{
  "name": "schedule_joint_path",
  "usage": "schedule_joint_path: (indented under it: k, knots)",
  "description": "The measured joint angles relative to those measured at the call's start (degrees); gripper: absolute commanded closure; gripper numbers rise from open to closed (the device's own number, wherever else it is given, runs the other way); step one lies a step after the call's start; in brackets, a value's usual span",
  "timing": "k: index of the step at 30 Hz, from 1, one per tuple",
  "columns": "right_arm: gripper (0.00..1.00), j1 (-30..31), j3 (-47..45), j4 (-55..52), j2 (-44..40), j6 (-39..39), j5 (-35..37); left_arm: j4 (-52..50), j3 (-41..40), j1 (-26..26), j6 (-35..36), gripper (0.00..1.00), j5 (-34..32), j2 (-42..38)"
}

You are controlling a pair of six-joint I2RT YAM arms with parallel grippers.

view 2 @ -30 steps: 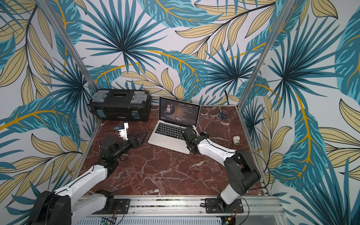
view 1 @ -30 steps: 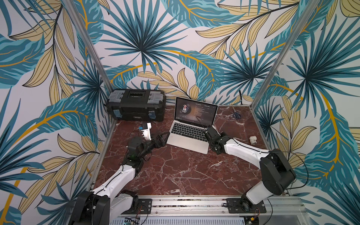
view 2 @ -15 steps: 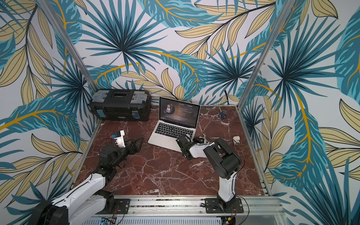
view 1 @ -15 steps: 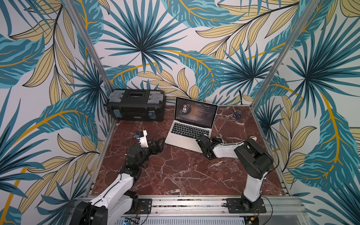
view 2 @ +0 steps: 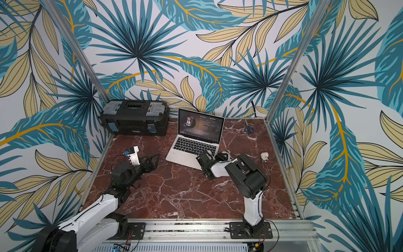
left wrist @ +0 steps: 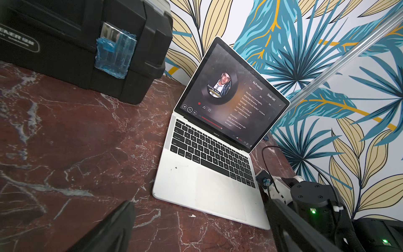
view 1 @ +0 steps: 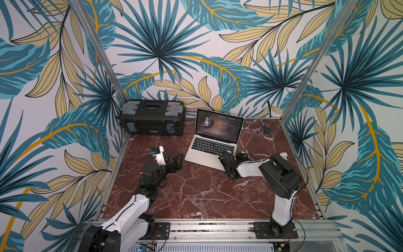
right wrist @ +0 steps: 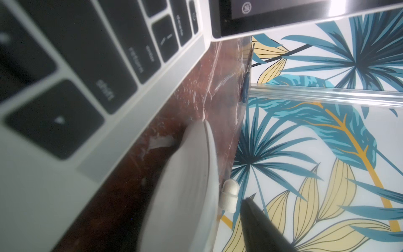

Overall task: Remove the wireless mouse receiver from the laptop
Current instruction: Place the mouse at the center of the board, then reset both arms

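Note:
The silver laptop (view 1: 202, 156) (view 2: 185, 156) (left wrist: 196, 185) (right wrist: 54, 196) stands open at the back middle of the marble table, its screen lit. I cannot make out the wireless mouse receiver in any view. My right gripper (view 1: 241, 156) (view 2: 221, 156) hovers at the laptop's front right corner, pointing right over its own folded arm. Its one visible finger (right wrist: 261, 227) stands well off centre with nothing against it, so it is open. My left gripper (view 1: 177, 162) (view 2: 153, 161) (left wrist: 198, 200) is wide open and empty, just left of the laptop's front left corner.
A black toolbox (view 1: 152, 120) (view 2: 134, 119) (left wrist: 76, 43) stands at the back left. Blue-handled scissors (view 1: 264, 128) (view 2: 248, 128) lie at the back right. A small white object (view 1: 283, 155) (view 2: 264, 156) (right wrist: 229, 194) sits by the right wall. A pale fleck (left wrist: 193, 216) lies before the laptop.
My right gripper moved from the laptop's right side to its front right corner, the arm folded up, and its jaws widened. My left gripper drew back slightly from the laptop.

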Motion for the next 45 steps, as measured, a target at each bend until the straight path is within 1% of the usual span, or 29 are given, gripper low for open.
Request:
schedule_joint_path:
  k: [3, 6, 8, 9, 10, 13, 15, 17, 18, 20, 21, 23, 25, 27, 30, 32, 34, 35, 36, 38, 40, 43, 45]
  knots:
    - [0.26, 0.98, 0.31, -2.4, -0.7, 1.27, -0.44, -0.24, 0.0, 0.0, 0.11, 0.0, -0.17, 0.0]
    - [0.18, 2.23, 1.03, -7.23, -2.21, 3.39, -2.05, -0.7, 0.02, 0.0, 0.63, 0.0, -0.28, 0.0]
    - [0.14, 3.41, 1.38, -11.43, -4.07, 5.29, -4.57, -1.42, 0.02, 0.09, 1.38, 0.0, -0.59, 0.0]
    - [0.09, 4.11, 1.42, -13.77, -5.29, 6.51, -6.45, -1.99, 0.04, 0.28, 1.9, 0.0, -0.81, 0.0]
    - [0.07, 4.76, 1.46, -16.13, -6.75, 7.65, -8.48, -2.91, 0.13, 0.66, 2.71, 0.0, -1.16, 0.0]
    - [0.06, 5.44, 1.44, -21.42, -12.15, 11.13, -14.27, -6.93, 1.09, 1.97, 6.21, 0.0, -3.5, 0.0]
    - [0.06, 4.17, 1.03, -22.1, -17.31, 13.6, -17.53, -9.66, 2.54, 2.32, 9.92, 0.0, -7.37, 0.0]
    - [0.06, 0.61, -1.2, -19.28, -24.13, 16.28, -20.76, -10.45, 3.78, 2.47, 14.14, 0.0, -13.49, 0.22]
    - [0.06, -2.21, -3.34, -16.46, -28.26, 17.68, -22.56, -10.34, 4.24, 2.56, 16.65, 0.0, -17.14, 0.7]
    - [0.03, -7.8, -9.44, -8.04, -35.71, 19.43, -25.83, -7.34, 4.28, 2.84, 22.6, 0.0, -22.84, 2.91]
    - [0.02, -11.08, -14.27, -1.88, -39.65, 20.06, -27.23, -4.72, 4.11, 2.89, 25.7, 0.0, -25.0, 4.74]
    - [0.01, -15.56, -22.49, 9.05, -43.43, 21.11, -29.99, 2.38, 2.54, 3.26, 30.93, 0.0, -27.19, 8.48]
    - [0.01, -19.82, -29.16, 18.47, -42.73, 22.05, -33.51, 8.44, 1.07, 5.38, 34.07, 0.0, -26.71, 13.22]
    - [0.01, -22.99, -32.0, 25.27, -38.88, 22.88, -36.17, 11.39, 0.92, 8.15, 35.26, 0.0, -24.61, 17.53]
    - [0.03, -25.44, -32.0, 33.94, -33.79, 23.61, -39.56, 16.68, 0.92, 10.4, 36.13, 0.0, -19.82, 21.9]
    - [0.03, -26.69, -31.28, 39.12, -30.91, 24.52, -41.51, 23.52, 0.66, 10.6, 36.59, 0.0, -17.44, 26.8]
    - [0.03, -28.59, -31.43, 47.34, -26.18, 25.42, -43.54, 32.17, -0.76, 10.71, 37.11, 0.0, -15.32, 33.24]
    - [0.03, -29.24, -31.82, 49.79, -24.68, 25.66, -44.26, 33.88, -1.42, 10.73, 37.24, 0.0, -14.6, 35.01]
    - [0.02, -29.86, -32.17, 50.9, -23.71, 26.23, -44.98, 34.12, -1.99, 10.75, 37.53, 0.0, -13.53, 35.85]
    - [0.01, -30.42, -31.95, 50.4, -23.58, 26.95, -45.81, 31.82, -1.79, 10.78, 38.21, 0.0, -11.72, 34.47]
    - [0.0, -31.23, -30.05, 49.44, -23.56, 27.89, -47.52, 28.83, 0.57, 10.75, 38.56, 0.0, -10.43, 33.18]
    - [0.0, -32.59, -28.39, 49.48, -23.63, 28.87, -48.85, 25.24, 5.18, 10.75, 38.38, 0.0, -11.43, 33.2]
    - [0.01, -32.81, -28.33, 49.33, -23.63, 29.33, -49.33, 24.0, 6.34, 10.75, 38.4, 0.0, -11.72, 33.18]
